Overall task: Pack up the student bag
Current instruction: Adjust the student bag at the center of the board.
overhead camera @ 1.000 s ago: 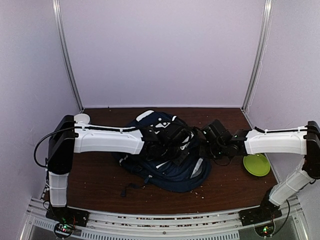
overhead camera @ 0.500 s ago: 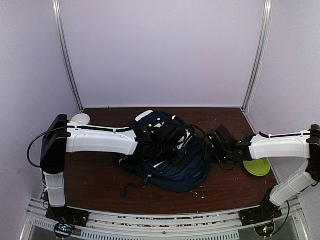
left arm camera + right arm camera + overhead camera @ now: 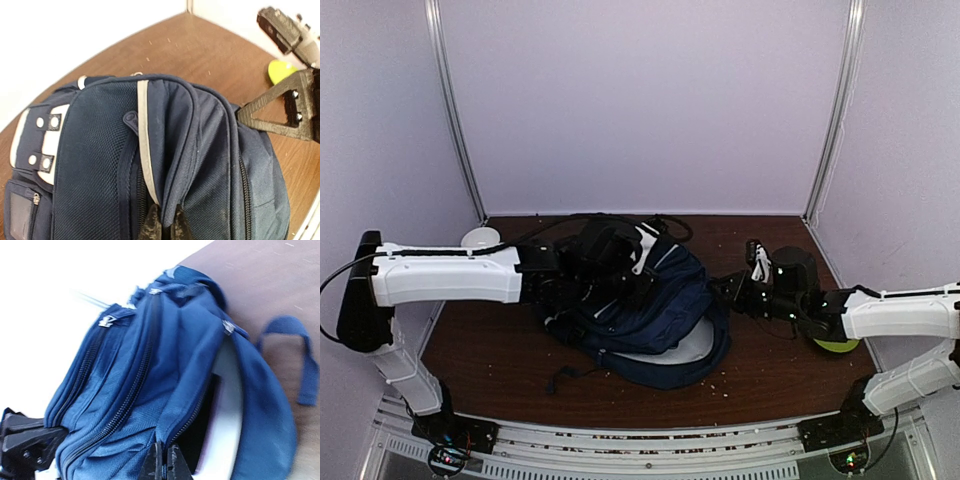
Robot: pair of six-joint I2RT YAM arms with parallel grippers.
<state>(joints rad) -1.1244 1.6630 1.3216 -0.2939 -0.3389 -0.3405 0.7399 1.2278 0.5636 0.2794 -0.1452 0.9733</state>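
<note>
The student bag (image 3: pixel 645 310) is a large navy backpack with white stripe trim, lying mid-table with its main opening gaping toward the front and light lining showing (image 3: pixel 660 352). My left gripper (image 3: pixel 620 268) is shut on a fold of the bag's fabric at its left upper side (image 3: pixel 165 225). My right gripper (image 3: pixel 725 292) is shut on the bag's zipper edge at its right side (image 3: pixel 165 467). The bag is stretched and lifted between both. The white patch with buckles shows in the left wrist view (image 3: pixel 42 142).
A lime green plate (image 3: pixel 835 340) lies under my right arm at the table's right; it shows in the left wrist view (image 3: pixel 281 71). A white round object (image 3: pixel 480 238) sits at the back left. A dark strap (image 3: pixel 565 378) trails toward the front. Crumbs dot the table.
Both grippers have pulled apart, left arm to the left and right arm to the right, and the bag has risen and spread, its opening now wider with the pale lining showing.
</note>
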